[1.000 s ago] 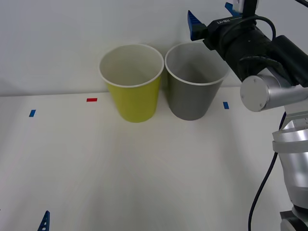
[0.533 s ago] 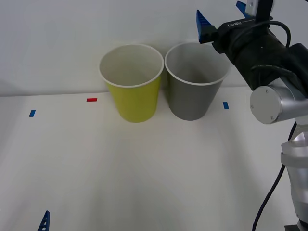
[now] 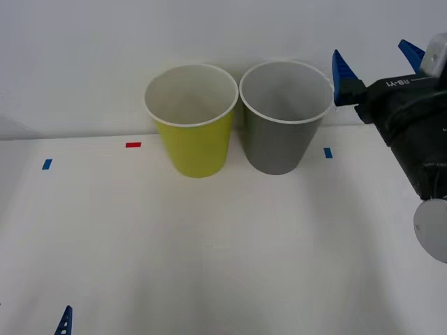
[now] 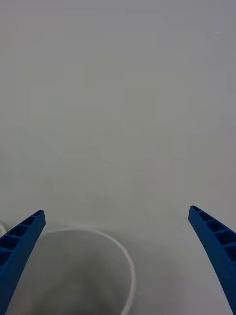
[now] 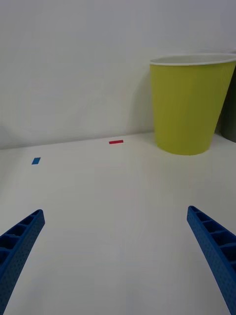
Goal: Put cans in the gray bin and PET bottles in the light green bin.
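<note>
Right gripper [image 3: 377, 59] up high, just right of the dark gray tapered bin [image 3: 283, 139], jaws spread wide, empty | yellow-green tapered bin [image 3: 193, 143] touching or nearly touching its left | left gripper [image 5: 118, 256] low over white table [image 3: 209, 258], jaws wide, empty

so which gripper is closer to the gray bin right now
Right. The right gripper hangs open just beside the gray bin, higher than its rim. The left gripper sits open, low over the near table, well short of it.
</note>
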Controlling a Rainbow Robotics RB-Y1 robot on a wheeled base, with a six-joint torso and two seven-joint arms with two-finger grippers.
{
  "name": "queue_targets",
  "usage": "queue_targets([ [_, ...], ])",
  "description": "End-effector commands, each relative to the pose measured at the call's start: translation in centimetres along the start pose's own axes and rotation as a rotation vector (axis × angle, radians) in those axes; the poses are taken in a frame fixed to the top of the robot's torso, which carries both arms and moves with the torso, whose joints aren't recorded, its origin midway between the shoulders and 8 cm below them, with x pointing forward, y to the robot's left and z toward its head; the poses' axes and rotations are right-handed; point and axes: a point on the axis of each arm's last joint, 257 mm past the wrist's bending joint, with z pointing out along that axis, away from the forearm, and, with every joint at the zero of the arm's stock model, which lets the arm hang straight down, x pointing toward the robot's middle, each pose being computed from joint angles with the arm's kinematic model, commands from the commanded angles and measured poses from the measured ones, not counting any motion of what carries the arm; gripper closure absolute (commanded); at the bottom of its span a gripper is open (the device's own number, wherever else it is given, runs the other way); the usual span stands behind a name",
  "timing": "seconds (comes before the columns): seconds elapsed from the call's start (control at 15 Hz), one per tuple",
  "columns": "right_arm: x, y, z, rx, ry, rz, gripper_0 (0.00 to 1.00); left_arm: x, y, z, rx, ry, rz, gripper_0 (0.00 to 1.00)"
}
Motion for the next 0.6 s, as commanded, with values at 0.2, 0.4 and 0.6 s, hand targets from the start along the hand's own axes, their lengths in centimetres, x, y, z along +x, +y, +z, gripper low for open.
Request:
queue_targets([
  [0.2,1.8,-2.2,-5.5,0.072,0.003,0.006,0.0,0.0,0.0,0.0,0.0,0.0,0.0,0.0],
  [0.4,3.8,-3.2,-8.3,0.101,0.021,-0.009,0.0,0.0,0.0,0.0,0.0,0.0,0.0,0.0],
  [0.6,5.8,-3.5,-10.7,0.114,0.054,-0.027,0.0,0.0,0.0,0.0,0.0,0.0,0.0,0.0],
])
